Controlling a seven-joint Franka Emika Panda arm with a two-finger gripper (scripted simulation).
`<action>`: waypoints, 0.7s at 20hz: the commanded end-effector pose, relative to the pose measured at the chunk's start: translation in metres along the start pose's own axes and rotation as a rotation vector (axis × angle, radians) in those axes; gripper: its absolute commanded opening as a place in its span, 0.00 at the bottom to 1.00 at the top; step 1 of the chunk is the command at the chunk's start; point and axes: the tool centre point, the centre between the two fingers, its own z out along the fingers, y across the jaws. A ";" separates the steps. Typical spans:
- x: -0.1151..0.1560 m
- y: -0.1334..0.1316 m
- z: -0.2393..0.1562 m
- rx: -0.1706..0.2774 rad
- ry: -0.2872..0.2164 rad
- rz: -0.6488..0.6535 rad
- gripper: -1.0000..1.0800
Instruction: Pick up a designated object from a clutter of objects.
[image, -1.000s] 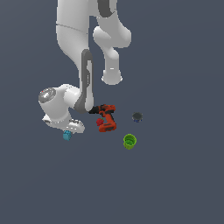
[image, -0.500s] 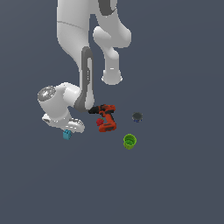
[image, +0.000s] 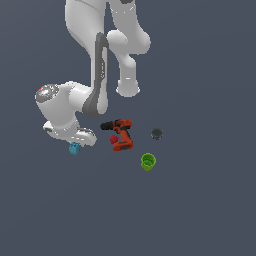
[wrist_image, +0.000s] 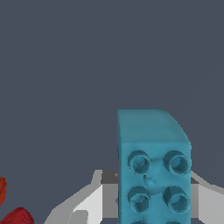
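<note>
The designated object, a teal-blue studded brick (image: 74, 148), hangs just under the white hand at the exterior view's left. My gripper (image: 75, 143) is shut on it. The wrist view has the brick (wrist_image: 153, 153) large between the gripper (wrist_image: 153, 194), and grey pads (wrist_image: 110, 192) press against both of its long sides. The rest of the clutter of objects lies toward the exterior view's right: a red-and-black drill (image: 120, 135), a lime-green cup (image: 148, 161) and a small dark round object (image: 157, 133).
The white arm's base (image: 127, 87) stands behind the drill. A red part of the drill (wrist_image: 15, 216) shows at the edge of the wrist view. The floor is plain dark grey all around.
The hand and the brick sit slightly higher than one second ago. The drill, cup and dark round object have not moved.
</note>
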 end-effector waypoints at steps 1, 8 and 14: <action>0.001 -0.004 -0.024 0.000 0.002 0.000 0.00; 0.003 -0.018 -0.103 -0.002 0.002 0.001 0.00; 0.006 -0.029 -0.171 -0.003 0.002 0.001 0.00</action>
